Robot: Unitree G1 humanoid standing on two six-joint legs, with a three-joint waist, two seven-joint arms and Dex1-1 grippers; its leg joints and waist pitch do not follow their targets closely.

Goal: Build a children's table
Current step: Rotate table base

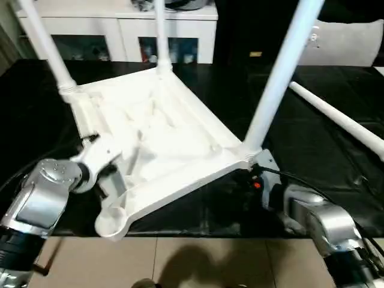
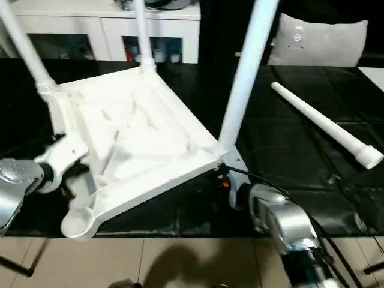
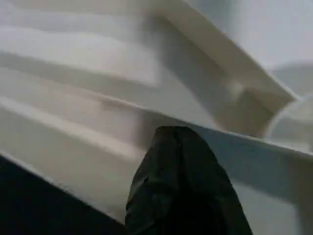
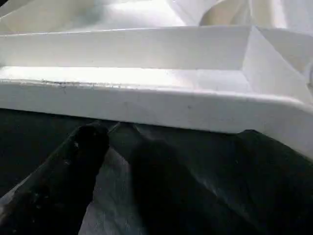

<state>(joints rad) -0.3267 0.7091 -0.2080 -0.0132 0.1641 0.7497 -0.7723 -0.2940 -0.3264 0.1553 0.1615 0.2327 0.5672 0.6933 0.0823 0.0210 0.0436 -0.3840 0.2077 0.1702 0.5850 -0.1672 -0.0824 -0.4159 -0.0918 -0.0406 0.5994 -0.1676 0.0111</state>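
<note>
The left claw [image 1: 111,180] sits at the near-left rim of the children's table [image 1: 162,144]. In its wrist view one black finger [image 3: 183,181] lies against a white rib of the underside; whether it grips or only presses, I cannot tell. The right claw [image 1: 255,174] is beside the near-right corner. Its wrist view shows a dark finger [image 4: 73,171] on the black cover just below the table's edge, and the claw stands wide open.

From the claws outward, the children's table lies upside down on the black tabletop [image 1: 300,156], ribbed hollow underside up. Three legs stand screwed into corner sockets: one at 10 o'clock [image 1: 48,48], one at 12 o'clock [image 1: 161,36], one at 3 o'clock [image 1: 279,78] right above the right claw. The corner socket [image 1: 111,225] at 7 o'clock is open, hanging past the tabletop's near edge. A loose leg [image 2: 324,123] lies flat at 2 o'clock, well apart from the right claw. Beyond, at 12 o'clock, stands a white cabinet [image 1: 120,30].
</note>
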